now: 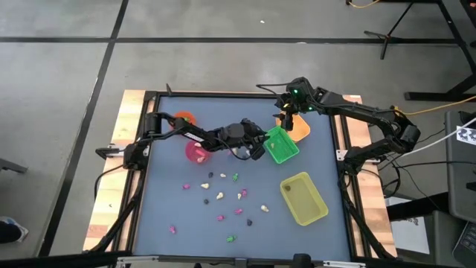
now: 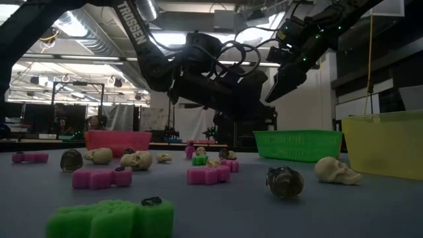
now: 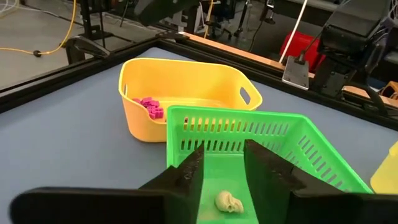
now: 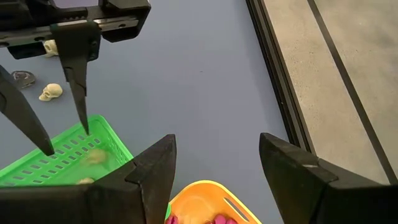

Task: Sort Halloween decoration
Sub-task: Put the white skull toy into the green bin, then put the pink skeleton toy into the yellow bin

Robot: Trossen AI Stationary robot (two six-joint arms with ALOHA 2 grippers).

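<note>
Hovering over green tray (image 3: 323, 152), left gripper (image 3: 224, 171) open above skull (image 3: 229, 202).

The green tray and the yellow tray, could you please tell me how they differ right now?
The green tray has slotted walls; the yellow tray looks solid-walled. The green tray lies under the left gripper, jaws open, with a cream skull inside; the yellow tray sits apart from both arms. Both are rectangular, on the blue table.

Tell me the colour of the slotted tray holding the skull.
Green slotted plastic tray; left wrist view shows it best.
</note>
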